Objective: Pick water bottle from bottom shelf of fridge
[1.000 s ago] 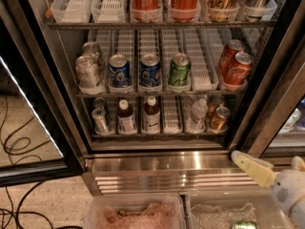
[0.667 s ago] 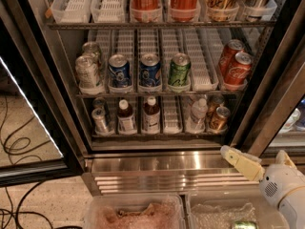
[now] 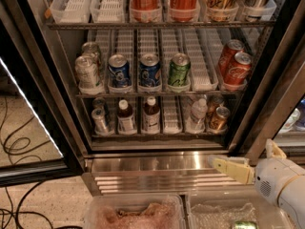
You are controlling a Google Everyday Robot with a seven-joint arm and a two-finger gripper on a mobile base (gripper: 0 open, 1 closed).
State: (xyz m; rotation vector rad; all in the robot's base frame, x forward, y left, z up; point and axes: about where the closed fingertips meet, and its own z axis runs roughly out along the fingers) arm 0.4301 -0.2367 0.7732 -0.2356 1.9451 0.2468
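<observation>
The counter, the lowest wire rack in the fridge, carries silver cans at its left edge, then two brown bottles. The water bottle stands just beside gold cans at the right edge. The hand hangs below the front right corner.

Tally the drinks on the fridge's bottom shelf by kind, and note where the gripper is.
Silver cans: 2
Brown bottles: 2
Water bottle: 1
Bronze cans: 2
Total: 7
Gripper: low right, in front of the steel base of the fridge, outside the bottom shelf.
</observation>
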